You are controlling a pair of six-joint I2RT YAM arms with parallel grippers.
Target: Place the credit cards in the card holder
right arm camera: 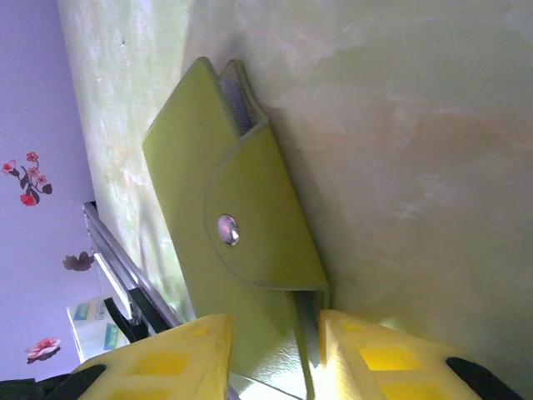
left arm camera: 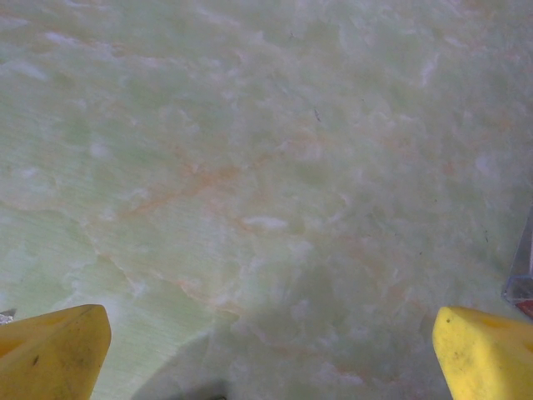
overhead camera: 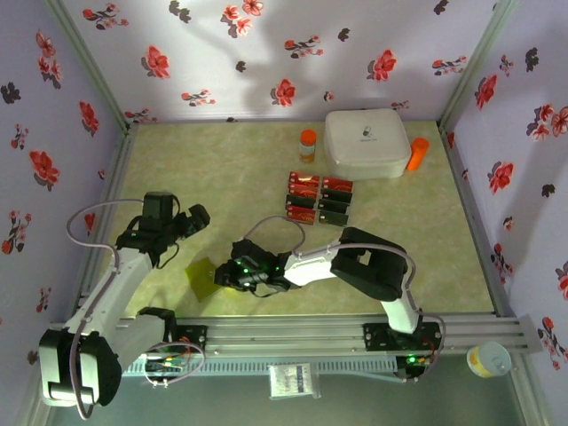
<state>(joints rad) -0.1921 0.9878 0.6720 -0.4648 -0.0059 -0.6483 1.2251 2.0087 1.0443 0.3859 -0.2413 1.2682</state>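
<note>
The card holder (overhead camera: 202, 272) is an olive-green snap pouch on the mat near the front. My right gripper (overhead camera: 229, 275) reaches it from the right. In the right wrist view, the card holder (right arm camera: 241, 217) has its snap flap facing the camera and pale sleeves showing at its far end. The right gripper (right arm camera: 276, 342) is closing on its near edge, one yellow finger on each side. The credit cards (overhead camera: 318, 197), red and black, lie in neat rows at mid-table. My left gripper (overhead camera: 193, 220) hovers left of the holder, open over bare mat (left arm camera: 271, 358).
A large white rounded box (overhead camera: 366, 142) sits at the back right, with an orange-capped bottle (overhead camera: 307, 144) on its left and another (overhead camera: 417, 153) on its right. Floral walls close in three sides. A metal rail (overhead camera: 293, 333) runs along the front edge.
</note>
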